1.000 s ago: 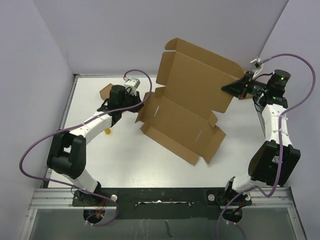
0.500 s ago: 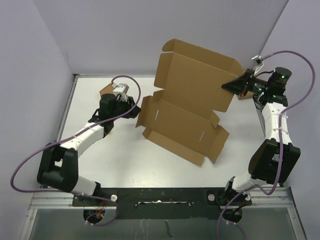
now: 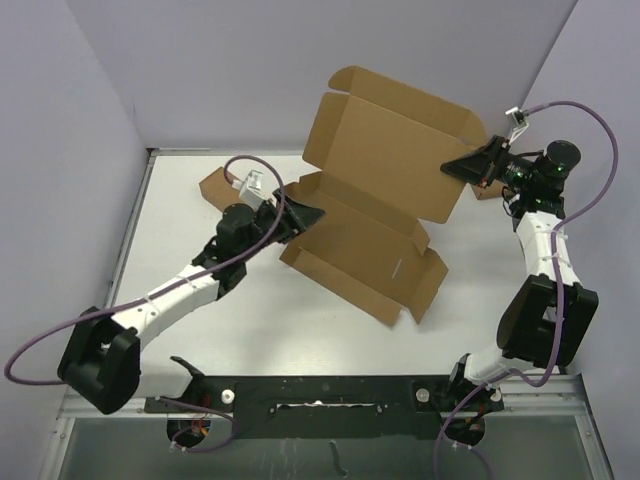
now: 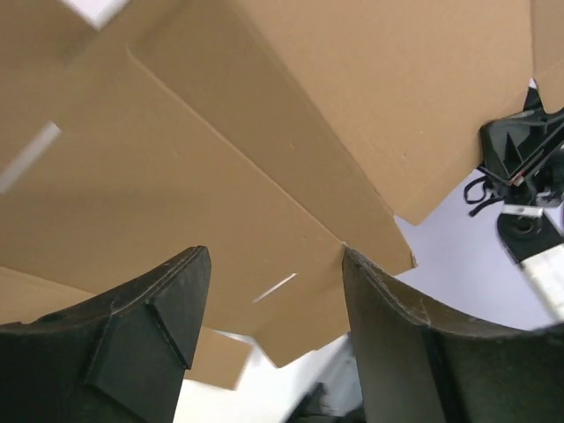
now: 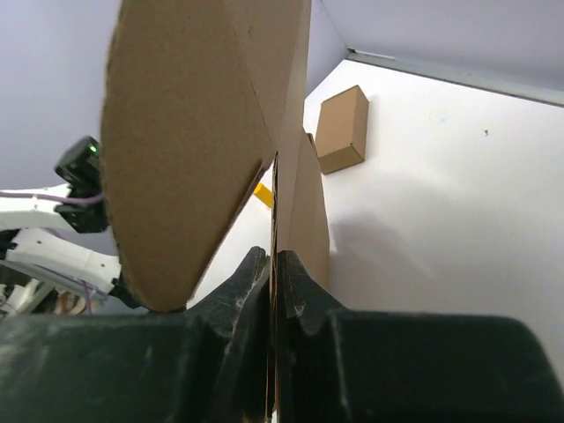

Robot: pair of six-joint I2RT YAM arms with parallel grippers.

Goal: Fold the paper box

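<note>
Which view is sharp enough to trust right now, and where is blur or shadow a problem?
Top view: sharp, evenly lit, only faint shadows by the paper box on the table. Left wrist view: cardboard close and blurred, left gripper dark. Right wrist view: right gripper nearly black, near flap soft, small box beyond it clear.

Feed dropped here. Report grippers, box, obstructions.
Left gripper open at left flap of the box. Right gripper shut on its raised lid edge. Small box lies left of that flap, beyond the left arm.
</note>
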